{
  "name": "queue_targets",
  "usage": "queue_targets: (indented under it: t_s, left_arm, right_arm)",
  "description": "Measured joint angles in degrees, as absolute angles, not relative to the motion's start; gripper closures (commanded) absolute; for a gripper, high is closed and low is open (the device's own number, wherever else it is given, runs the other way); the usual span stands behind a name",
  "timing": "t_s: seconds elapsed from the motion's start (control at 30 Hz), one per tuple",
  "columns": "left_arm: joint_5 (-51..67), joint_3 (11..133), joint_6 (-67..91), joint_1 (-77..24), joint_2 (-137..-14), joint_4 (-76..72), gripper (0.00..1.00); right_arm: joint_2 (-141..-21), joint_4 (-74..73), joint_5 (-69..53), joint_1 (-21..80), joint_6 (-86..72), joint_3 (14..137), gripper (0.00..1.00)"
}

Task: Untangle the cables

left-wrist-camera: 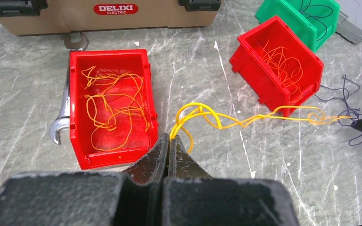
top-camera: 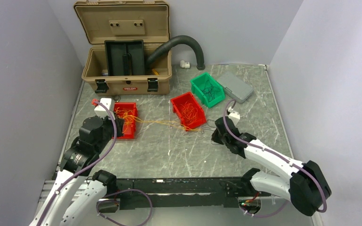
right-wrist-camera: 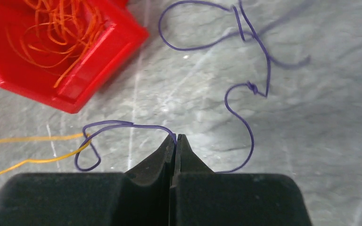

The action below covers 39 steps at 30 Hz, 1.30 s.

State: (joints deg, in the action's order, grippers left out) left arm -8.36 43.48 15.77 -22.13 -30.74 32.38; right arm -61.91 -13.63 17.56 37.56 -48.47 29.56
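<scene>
My left gripper point(left-wrist-camera: 171, 137) is shut on yellow cables point(left-wrist-camera: 226, 120) that stretch right across the table to a knot with dark purple cables point(left-wrist-camera: 346, 110). In the top view the yellow strands point(top-camera: 162, 123) run from my left gripper point(top-camera: 121, 123) past the middle red bin. My right gripper point(right-wrist-camera: 176, 137) is shut on a purple cable point(right-wrist-camera: 136, 125) whose loop hooks the yellow cables point(right-wrist-camera: 28, 150) at the left. It sits right of the knot in the top view point(top-camera: 217, 134). More purple cable point(right-wrist-camera: 250, 89) curls loose on the table.
A red bin point(left-wrist-camera: 111, 103) with yellow cables lies by my left gripper, a wrench point(left-wrist-camera: 63, 113) beside it. A second red bin point(top-camera: 188, 110) holds orange cables, a green bin point(top-camera: 207, 89) dark ones. A grey box point(top-camera: 235, 86), tan toolbox point(top-camera: 127, 52) and black hose point(top-camera: 184, 44) stand behind.
</scene>
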Motion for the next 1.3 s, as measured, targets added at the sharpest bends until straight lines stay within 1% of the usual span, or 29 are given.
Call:
queue_targets:
  t_s: [0.13,0.27,0.47,0.6,0.7,0.83,0.93,1.13,1.17,1.23,1.3]
  left_arm:
    - [-8.3,43.5,15.8,-22.1,-30.9,32.4,1.00]
    - [-10.1,43.5,16.1,-22.2,-31.0,32.8,1.00]
    - [-25.3,44.5,21.3,-22.1,-30.9,39.7,1.00]
    - [-29.5,44.7,22.8,-21.9,-28.7,41.3,1.00]
    - [-26.9,44.5,21.6,-21.9,-26.2,39.3,1.00]
    - [-17.7,43.1,18.6,-21.9,-23.3,34.4,1.00]
    - [-13.4,42.8,17.2,-21.9,-23.2,32.9,1.00]
    - [-8.4,42.8,15.8,-21.9,-23.5,31.8,1.00]
    - [-7.9,42.8,15.7,-21.9,-23.5,31.6,1.00]
    - [-6.8,42.7,15.6,-21.9,-23.5,31.0,1.00]
    - [-5.9,42.7,15.6,-21.9,-23.5,30.7,1.00]
  right_arm:
    - [-59.1,-17.9,19.3,35.2,-47.8,29.2,1.00]
    - [-59.2,-21.1,20.5,33.6,-47.2,29.7,1.00]
    - [-58.8,-26.3,23.5,28.4,-49.3,31.1,1.00]
    - [-57.1,-28.1,23.9,26.1,-49.9,31.1,1.00]
    - [-56.2,-28.1,23.4,26.1,-49.1,31.1,1.00]
    - [-56.1,-28.0,22.1,26.1,-46.7,31.2,1.00]
    - [-57.1,-28.5,22.0,25.7,-44.8,32.6,1.00]
    - [-67.5,-27.5,21.7,22.3,-40.5,41.2,1.00]
    - [-68.8,-27.0,21.3,21.5,-39.9,41.9,0.99]
    - [-71.8,-25.9,19.6,19.0,-38.8,43.4,0.94]
    - [-75.0,-24.5,17.4,16.4,-37.8,44.9,0.93]
